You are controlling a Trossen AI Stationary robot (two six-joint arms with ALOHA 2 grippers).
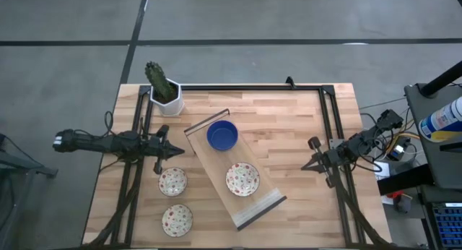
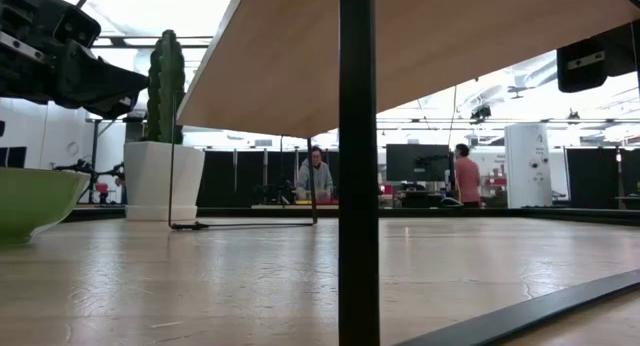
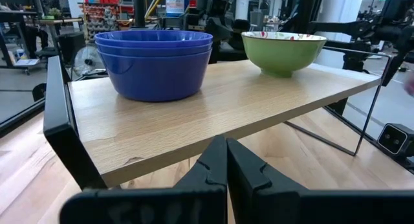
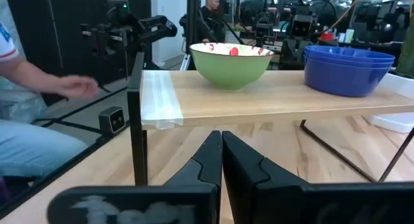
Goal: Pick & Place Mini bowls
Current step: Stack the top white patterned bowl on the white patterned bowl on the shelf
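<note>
From above, the left tool (image 1: pixel 160 150) sits at the worktop's (image 1: pixel 303 127) left side, fingers together, and the nearest loose patterned bowl (image 1: pixel 172 181) lies just toward the front edge from it, with a second patterned bowl (image 1: pixel 177 220) farther along that same line; the left arm is clearly the nearer one. The right tool (image 1: pixel 315 163) waits on the right, also closed, well apart from both. On the raised wooden shelf (image 1: pixel 216 167) between the arms sit the blue bowls (image 1: pixel 222 135) and a third patterned bowl (image 1: pixel 242 179). At table height, a green bowl wall (image 2: pixel 35 201) shows at left, probably one of the loose bowls, though little of it is in frame. Left wrist camera: glossy cobalt bowls (image 3: pixel 155 62) nested in a stack, smooth and round, beside a bowl (image 3: pixel 283 50) with matte green outside and speckled white inside. Right wrist camera: that same pair on pale grained wood, green-sided bowl (image 4: pixel 231 63) nearer, blue stack (image 4: pixel 349 70) beyond.
</note>
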